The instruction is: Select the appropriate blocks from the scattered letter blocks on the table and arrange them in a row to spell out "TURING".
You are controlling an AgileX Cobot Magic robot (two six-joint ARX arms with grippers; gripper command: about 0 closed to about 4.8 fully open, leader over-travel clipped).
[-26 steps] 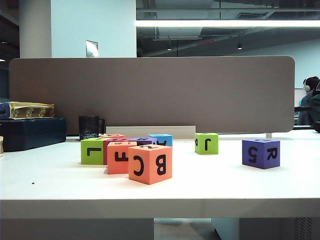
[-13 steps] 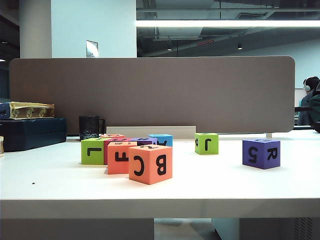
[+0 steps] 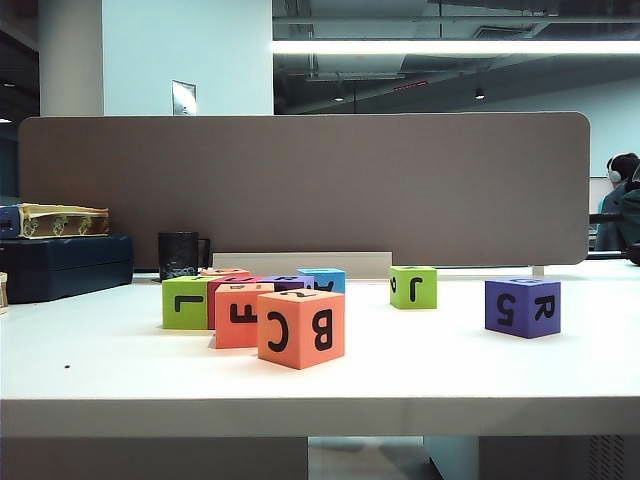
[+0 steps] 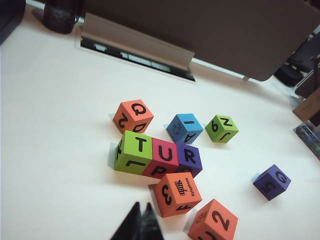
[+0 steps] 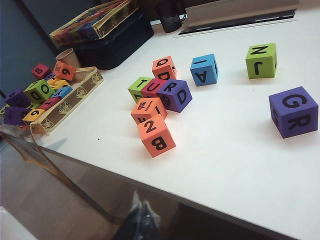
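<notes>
change: nothing, blocks [image 4: 159, 155] same as a second ago | left gripper [image 4: 140, 225], right gripper [image 5: 140, 222] pinched closed, empty | T-U-R placed, I-N-G pending

Exterior view low, table-edge level — both wrist views overlook the blocks [image 4: 158, 156]

Lime green [image 4: 135, 150], magenta [image 4: 162, 155] and purple blocks [image 4: 189, 157] on white table [image 4: 55, 140].

A black mug [image 3: 179, 254] stands behind two orange cubes [image 3: 301, 327], beside a dark case [image 3: 62, 264].
</notes>
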